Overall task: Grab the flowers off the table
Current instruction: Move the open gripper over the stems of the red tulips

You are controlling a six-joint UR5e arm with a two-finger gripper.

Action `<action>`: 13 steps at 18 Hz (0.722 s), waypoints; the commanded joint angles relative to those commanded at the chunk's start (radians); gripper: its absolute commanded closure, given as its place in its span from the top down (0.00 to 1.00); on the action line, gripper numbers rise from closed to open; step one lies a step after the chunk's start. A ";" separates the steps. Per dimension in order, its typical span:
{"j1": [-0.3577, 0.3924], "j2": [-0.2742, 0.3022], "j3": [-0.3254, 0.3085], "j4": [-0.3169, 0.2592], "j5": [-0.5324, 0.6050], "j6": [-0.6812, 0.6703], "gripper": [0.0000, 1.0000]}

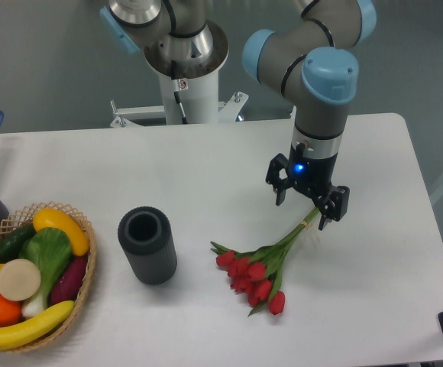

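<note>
Gripper (307, 205) spread above stem ends | red tulip bunch with pale green stems (261, 266) flat on white matte table (206, 176) | risk: thin stems slip between fingers, bunch tips bloom-heavy.

you are viewing a robotics lab: an arm (313, 53) bolted by a bare white table (206, 160), grey backdrop, staged props.

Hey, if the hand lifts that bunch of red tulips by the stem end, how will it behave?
The flowers will probably droop: the stems are long and thin and the blooms cluster at the far end. They look light for their size. The open hand sits over the stem tips, so an end grip may let the bunch swing.
</note>
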 joint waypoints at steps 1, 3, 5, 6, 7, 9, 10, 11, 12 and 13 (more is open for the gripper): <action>-0.003 -0.008 -0.006 0.009 0.000 -0.008 1.00; -0.015 -0.034 -0.017 0.064 0.000 -0.009 1.00; -0.023 -0.049 -0.035 0.120 0.002 -0.011 1.00; -0.025 -0.057 -0.038 0.123 0.008 -0.012 1.00; -0.026 -0.058 -0.041 0.123 0.012 -0.011 1.00; -0.026 -0.064 -0.043 0.120 0.017 -0.003 1.00; -0.026 -0.074 -0.040 0.120 0.020 0.000 1.00; -0.026 -0.080 -0.037 0.120 0.020 0.003 1.00; -0.026 -0.091 -0.035 0.118 0.021 0.007 1.00; -0.025 -0.095 -0.047 0.117 0.026 0.026 1.00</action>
